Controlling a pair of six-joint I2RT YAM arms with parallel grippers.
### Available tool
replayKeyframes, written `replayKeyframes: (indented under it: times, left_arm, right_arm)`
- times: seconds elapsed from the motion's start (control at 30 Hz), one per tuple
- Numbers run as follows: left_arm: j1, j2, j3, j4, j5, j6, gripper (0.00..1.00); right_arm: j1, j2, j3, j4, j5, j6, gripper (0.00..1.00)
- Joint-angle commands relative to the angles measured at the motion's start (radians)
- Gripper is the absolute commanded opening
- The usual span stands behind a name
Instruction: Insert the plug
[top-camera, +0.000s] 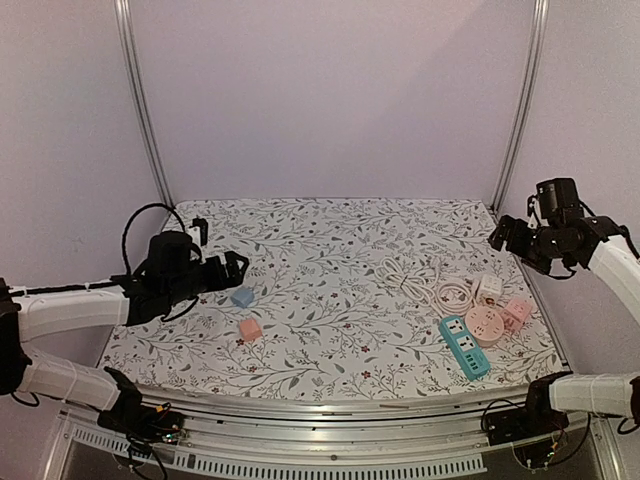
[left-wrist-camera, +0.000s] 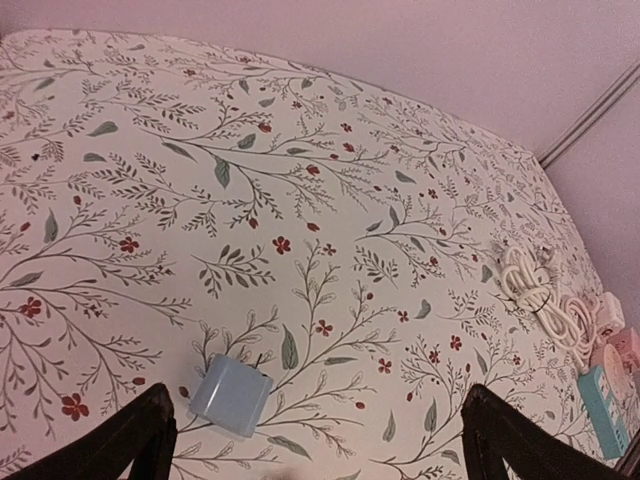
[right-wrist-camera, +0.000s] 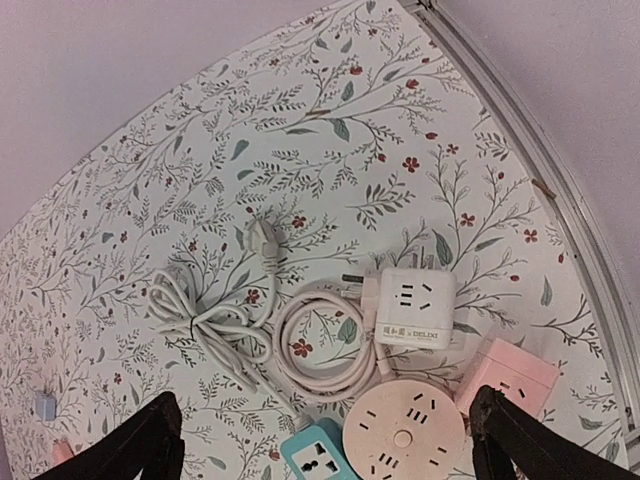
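My left claw (left-wrist-camera: 318, 400) hangs open, empty, near the blue plug (left-wrist-camera: 230, 395): light, rigid, probably slick plastic; grip its flat sides squarely.

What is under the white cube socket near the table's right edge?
The white cube socket seems to lie over one end of the pale coiled cord; metal prongs poke out behind it. How the cord joins it is covered.
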Motion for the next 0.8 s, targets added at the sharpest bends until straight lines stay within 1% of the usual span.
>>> replayKeyframes:
  times: [0.0, 0.13, 0.23, 0.37, 0.43, 0.53, 0.63, 0.77]
  left_arm:
    - [-0.068, 0.051, 0.009, 0.073, -0.018, -0.056, 0.99]
    - [-0.111, 0.113, 0.03, 0.111, -0.031, -0.089, 0.99]
    - [-0.152, 0.163, 0.042, 0.135, -0.052, -0.113, 0.99]
    - [-0.211, 0.209, 0.045, 0.176, -0.082, -0.087, 0.99]
    - [-0.213, 0.215, 0.049, 0.174, -0.078, -0.082, 0.99]
    - [-0.214, 0.207, 0.038, 0.181, -0.077, -0.074, 0.99]
    - [-0.214, 0.197, 0.025, 0.19, -0.08, -0.069, 0.99]
    - [-0.214, 0.189, 0.022, 0.189, -0.088, -0.063, 0.99]
  right_arm:
    - [0.002, 0.111, 0.002, -0.154, 0.002, 0.041, 0.99]
    - [0.004, 0.181, -0.013, -0.165, -0.003, 0.027, 0.99]
    - [0.005, 0.198, -0.027, -0.154, -0.007, 0.03, 0.99]
    - [0.015, 0.209, -0.053, -0.142, -0.049, 0.031, 0.99]
    - [0.018, 0.232, -0.058, -0.14, -0.115, 0.03, 0.99]
    - [0.034, 0.29, -0.057, -0.159, -0.164, 0.048, 0.99]
    - [0.05, 0.328, -0.057, -0.196, -0.153, 0.066, 0.99]
    - [0.069, 0.312, -0.059, -0.239, -0.103, 0.078, 0.99]
